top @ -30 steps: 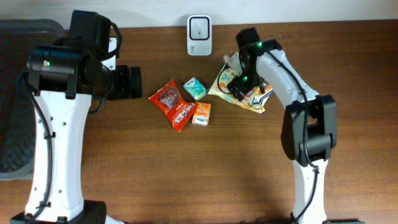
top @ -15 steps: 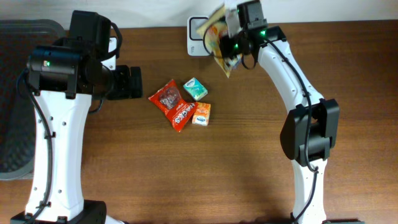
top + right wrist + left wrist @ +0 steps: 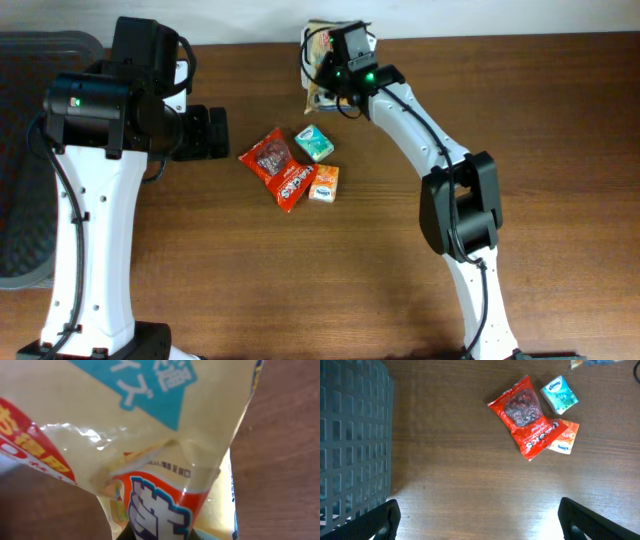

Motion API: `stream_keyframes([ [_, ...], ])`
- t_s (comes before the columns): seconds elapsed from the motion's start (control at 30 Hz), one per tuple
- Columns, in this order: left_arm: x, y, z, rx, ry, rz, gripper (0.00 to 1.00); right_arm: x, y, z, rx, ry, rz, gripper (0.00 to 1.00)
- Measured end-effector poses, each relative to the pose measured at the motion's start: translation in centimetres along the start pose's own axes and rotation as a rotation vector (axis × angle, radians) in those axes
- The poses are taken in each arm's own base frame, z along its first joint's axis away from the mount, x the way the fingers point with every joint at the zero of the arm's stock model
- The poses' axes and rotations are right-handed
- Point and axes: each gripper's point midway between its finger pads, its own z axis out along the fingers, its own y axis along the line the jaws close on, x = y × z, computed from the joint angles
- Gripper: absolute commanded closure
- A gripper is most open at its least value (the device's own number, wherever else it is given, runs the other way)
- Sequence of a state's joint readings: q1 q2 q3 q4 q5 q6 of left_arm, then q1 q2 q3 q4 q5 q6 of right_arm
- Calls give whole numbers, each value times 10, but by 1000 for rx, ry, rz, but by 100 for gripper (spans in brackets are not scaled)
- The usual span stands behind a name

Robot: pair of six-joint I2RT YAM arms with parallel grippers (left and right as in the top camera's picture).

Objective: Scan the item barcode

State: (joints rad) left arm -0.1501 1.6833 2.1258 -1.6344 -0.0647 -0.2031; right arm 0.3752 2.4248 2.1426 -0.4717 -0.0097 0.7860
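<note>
Overhead, at twelve o'clock above the tabletop (image 3: 400, 250), your right hand (image 3: 330, 80) grasps the snack bag (image 3: 320, 40). It looks light, floppy and slippery, so pinch its sealed edge.

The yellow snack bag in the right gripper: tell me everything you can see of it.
The yellow snack bag is glossy, crinkled plastic film. It is pale yellow with a blue panel of white Japanese characters, a red-orange band with white lettering and a thin line of small black print. The right gripper is shut on a puckered fold of it. In the overhead view it hangs at the table's far edge, apparently lifted clear. No barcode shows in these views.
</note>
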Motion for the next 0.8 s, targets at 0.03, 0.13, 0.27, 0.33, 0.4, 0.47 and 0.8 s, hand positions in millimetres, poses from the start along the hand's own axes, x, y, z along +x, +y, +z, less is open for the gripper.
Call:
stream_keyframes([
  [0.03, 0, 0, 0, 0, 0, 0, 1, -8, 4, 0, -39, -7, 25, 96],
  [0.13, 0, 0, 0, 0, 0, 0, 1, -18, 10, -1, -125, 18, 135, 96],
  [0.27, 0, 0, 0, 0, 0, 0, 1, 3, 5, 11, -146, 111, 192, 96],
  [0.33, 0, 0, 0, 0, -1, 0, 1, 11, -20, 13, -30, 115, 111, 96],
  [0.4, 0, 0, 0, 0, -1, 0, 1, 8, -41, 14, 84, 67, -75, 96],
  [0.47, 0, 0, 0, 0, -1, 0, 1, 3, -57, 8, 227, 25, -287, 96],
  [0.8, 0, 0, 0, 0, 0, 0, 1, -8, -3, -4, 136, -43, -479, 96],
])
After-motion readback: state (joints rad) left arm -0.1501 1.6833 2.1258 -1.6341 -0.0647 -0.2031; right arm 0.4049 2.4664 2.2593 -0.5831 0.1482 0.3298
